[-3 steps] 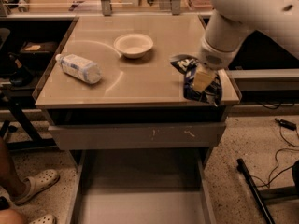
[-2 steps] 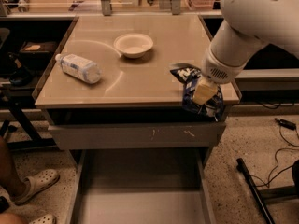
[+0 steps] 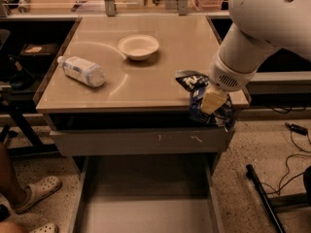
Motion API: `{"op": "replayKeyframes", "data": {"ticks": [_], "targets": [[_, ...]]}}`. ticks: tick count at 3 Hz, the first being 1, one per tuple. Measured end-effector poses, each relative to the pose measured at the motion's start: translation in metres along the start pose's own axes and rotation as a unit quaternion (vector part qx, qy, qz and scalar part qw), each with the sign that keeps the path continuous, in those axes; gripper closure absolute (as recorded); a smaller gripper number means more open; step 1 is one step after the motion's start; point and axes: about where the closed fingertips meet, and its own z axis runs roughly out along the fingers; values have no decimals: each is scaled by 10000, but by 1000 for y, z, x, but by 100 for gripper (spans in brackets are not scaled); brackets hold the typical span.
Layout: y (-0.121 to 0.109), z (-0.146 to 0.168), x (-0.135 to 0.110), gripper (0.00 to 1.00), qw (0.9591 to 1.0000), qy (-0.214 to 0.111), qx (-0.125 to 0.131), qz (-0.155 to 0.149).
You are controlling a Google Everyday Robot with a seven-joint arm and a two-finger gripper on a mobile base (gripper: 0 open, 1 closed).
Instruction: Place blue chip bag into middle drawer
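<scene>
The blue chip bag (image 3: pixel 195 87) is crinkly and dark blue with white lettering. It hangs over the front right edge of the counter top (image 3: pixel 146 76), lifted off it. My gripper (image 3: pixel 212 101) is shut on the bag near its middle, and my white arm reaches in from the upper right. The middle drawer (image 3: pixel 146 212) is pulled out below, with low side walls and a plain grey floor. It lies below and to the left of the bag.
A clear plastic water bottle (image 3: pixel 81 71) lies at the counter's left. A white bowl (image 3: pixel 139 46) sits at the back centre. A grey drawer front with white scuffs (image 3: pixel 141 141) sits under the counter. A person's sandalled feet (image 3: pixel 34 193) are at the lower left. Cables (image 3: pixel 291 130) and a black bar lie on the floor at right.
My gripper has carried the chip bag forward and to the right, from on the counter's front right corner to over its front edge. The bottle and bowl have not moved.
</scene>
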Motion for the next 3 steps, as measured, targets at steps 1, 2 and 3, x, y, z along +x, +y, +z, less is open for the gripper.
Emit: {"op": "replayKeyframes", "data": {"ticks": [1, 2, 3], "targets": [[47, -9, 6, 100, 9997, 98, -198, 64], [100, -2, 11, 100, 9982, 119, -555, 179], [114, 3, 11, 100, 9970, 99, -743, 217]]}}
